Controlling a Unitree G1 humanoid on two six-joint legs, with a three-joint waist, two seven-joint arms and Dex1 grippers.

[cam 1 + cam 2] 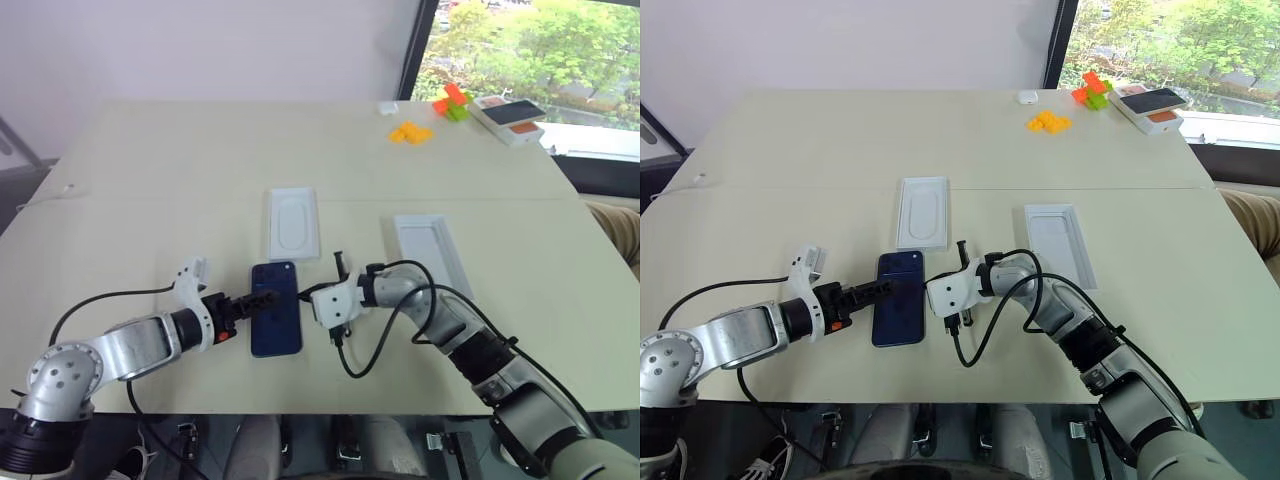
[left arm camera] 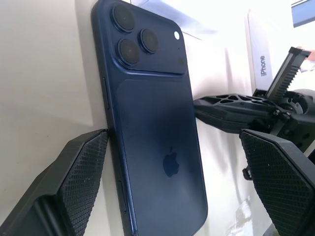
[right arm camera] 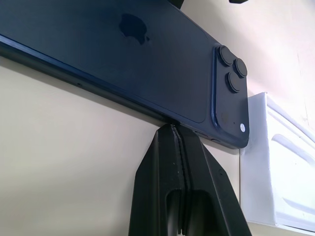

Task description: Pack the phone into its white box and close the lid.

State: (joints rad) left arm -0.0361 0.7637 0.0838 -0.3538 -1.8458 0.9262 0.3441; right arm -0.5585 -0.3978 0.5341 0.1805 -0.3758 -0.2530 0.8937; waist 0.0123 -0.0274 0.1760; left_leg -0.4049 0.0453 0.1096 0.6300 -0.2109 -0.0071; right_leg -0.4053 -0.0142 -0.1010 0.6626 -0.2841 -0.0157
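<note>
The left gripper (image 1: 262,297) has its two black fingers (image 2: 78,177) spread wide, one on each side of the phone's lower half; one fingertip touches the phone's long edge, the other stands apart from it, above the glossy back. The right gripper (image 1: 305,293) comes in from the opposite side with its fingers (image 3: 179,172) pressed together into one wedge, and the tip meets the phone's other long edge, close to the camera end.

The phone (image 1: 275,308) lies flat, back up, on the tabletop (image 1: 200,180) near the front edge, roughly at the middle of it, with its camera cluster at the far end.

Just beyond the phone's camera end lies the white box's base with an oval recess, lengthwise toward the far edge. To the right of that, apart from it and beyond the right arm, lies the box's lid (image 1: 431,254), open side up, empty.

Near the far right corner of the tabletop stand a white-and-orange box (image 1: 508,118) with a dark top, a few orange and green blocks (image 1: 452,101) beside it, and a small heap of yellow pieces (image 1: 410,132) a little nearer the middle.
</note>
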